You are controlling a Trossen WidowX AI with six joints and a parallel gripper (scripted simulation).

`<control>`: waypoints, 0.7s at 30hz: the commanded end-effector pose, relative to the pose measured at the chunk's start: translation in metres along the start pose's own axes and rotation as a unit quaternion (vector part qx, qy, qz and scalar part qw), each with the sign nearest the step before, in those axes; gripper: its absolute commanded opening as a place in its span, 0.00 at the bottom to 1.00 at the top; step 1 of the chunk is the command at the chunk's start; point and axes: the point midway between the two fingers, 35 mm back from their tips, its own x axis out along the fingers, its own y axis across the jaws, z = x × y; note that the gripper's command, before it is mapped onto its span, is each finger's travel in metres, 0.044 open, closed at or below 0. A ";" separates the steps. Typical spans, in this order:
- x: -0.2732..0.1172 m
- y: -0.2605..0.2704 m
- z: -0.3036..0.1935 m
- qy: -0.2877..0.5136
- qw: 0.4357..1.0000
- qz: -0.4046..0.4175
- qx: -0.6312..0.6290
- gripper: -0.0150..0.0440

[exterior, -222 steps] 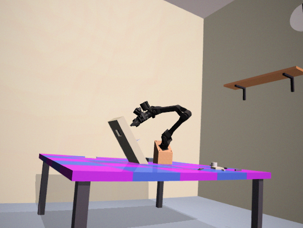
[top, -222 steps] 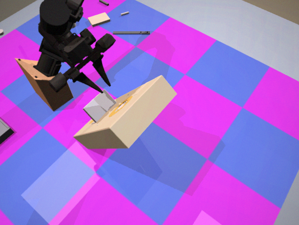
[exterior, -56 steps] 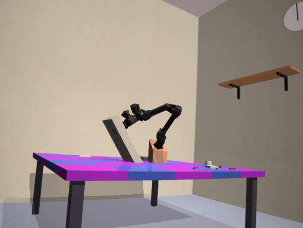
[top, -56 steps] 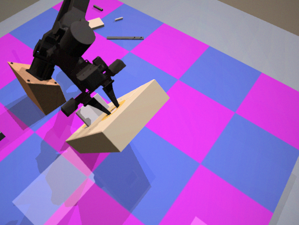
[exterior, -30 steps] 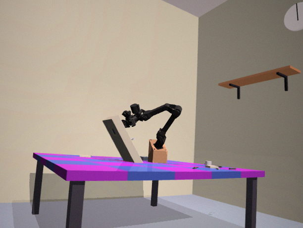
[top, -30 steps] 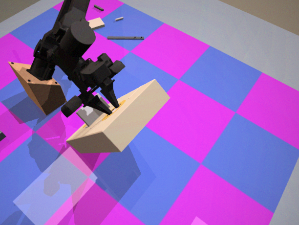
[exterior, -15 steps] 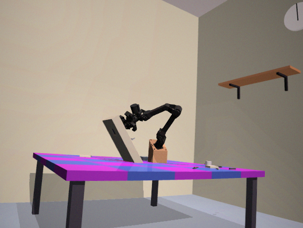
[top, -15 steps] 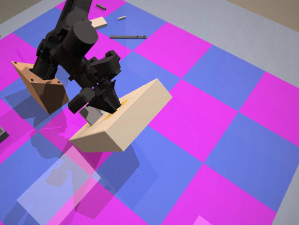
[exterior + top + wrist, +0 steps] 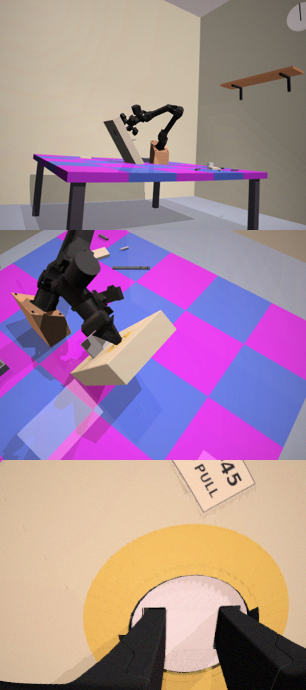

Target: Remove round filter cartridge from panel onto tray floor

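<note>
A yellow ring point(image 9: 110, 585) circles the pinkish-white cartridge point(image 9: 192, 635); the tabletop point(image 9: 205, 342) point(image 9: 100, 177) is checkered magenta and blue.

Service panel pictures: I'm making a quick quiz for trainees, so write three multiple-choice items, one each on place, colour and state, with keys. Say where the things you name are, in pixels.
1. Where is the filter cartridge point(image 9: 192, 632)?
A) In the panel
B) On the wooden shelf
C) Under the table

2. What colour is the ring around it?
A) Green
B) Yellow-orange
C) Black

3. How is the gripper point(image 9: 119, 342) point(image 9: 188, 611)?
A) Wide open, away from the panel
B) Out of every view
C) Shut on the cartridge

Key:
1 A: its pale face sits inside the panel's point(image 9: 142, 352) point(image 9: 126, 140) ring.
2 B: the wrist view shows that band.
3 C: both fingertips reach into its face, gripping it.
</note>
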 end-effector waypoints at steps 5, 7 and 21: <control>0.004 0.000 -0.002 0.007 0.990 0.000 -0.138 0.25; 0.004 0.000 -0.002 0.007 0.986 0.000 -0.169 0.25; -0.030 -0.003 -0.007 0.017 0.989 0.006 -0.149 0.25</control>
